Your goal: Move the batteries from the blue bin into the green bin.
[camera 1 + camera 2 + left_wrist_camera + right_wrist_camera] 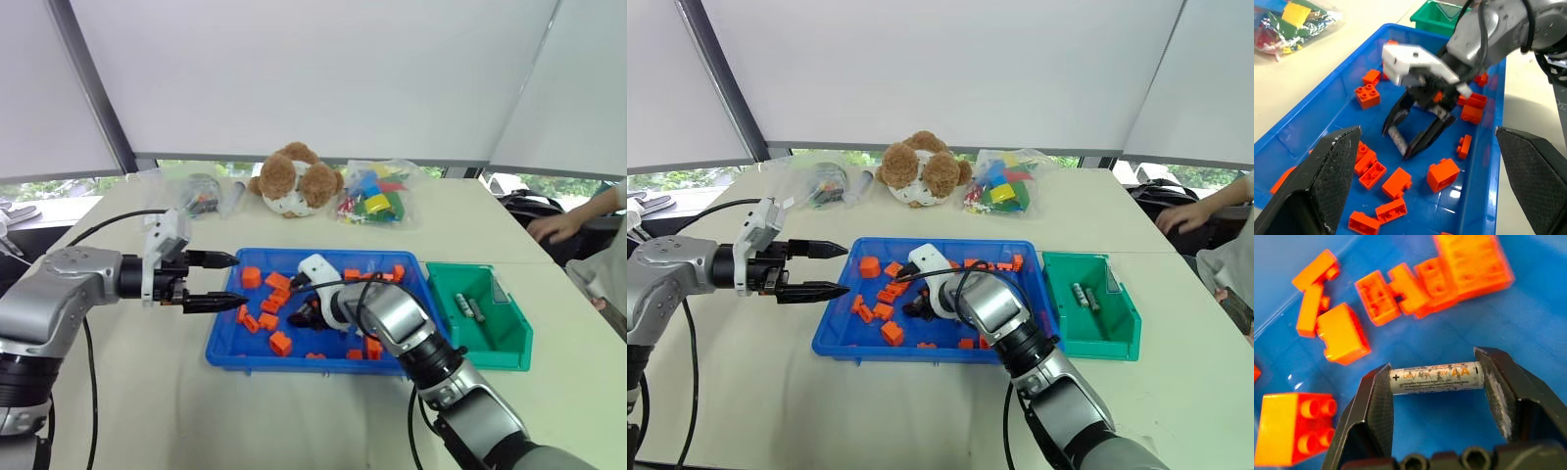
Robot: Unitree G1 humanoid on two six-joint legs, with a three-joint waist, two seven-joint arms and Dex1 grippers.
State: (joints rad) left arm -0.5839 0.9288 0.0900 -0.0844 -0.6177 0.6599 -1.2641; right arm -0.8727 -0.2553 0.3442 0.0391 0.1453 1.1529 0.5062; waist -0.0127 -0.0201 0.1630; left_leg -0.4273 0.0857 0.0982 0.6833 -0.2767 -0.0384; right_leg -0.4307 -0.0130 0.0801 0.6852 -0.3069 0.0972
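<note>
The blue bin [323, 364] lies at the table's middle with several orange blocks [278, 289] scattered in it. Inside it, my right gripper [1433, 365] is shut on a silver battery [1436, 378], pinching it end to end just above the bin floor; the left wrist view also catches that battery [1397, 138]. The green bin [511, 345] stands against the blue bin's right side, and two batteries [467, 306] lie in it. My left gripper [240, 281] hangs open over the blue bin's left edge, pointing right, with nothing between its fingers.
A teddy bear [296, 181], a bag of coloured blocks [377, 196] and another clear bag [201, 194] lie at the table's far side. A person's hand [558, 225] rests at the right edge of the table.
</note>
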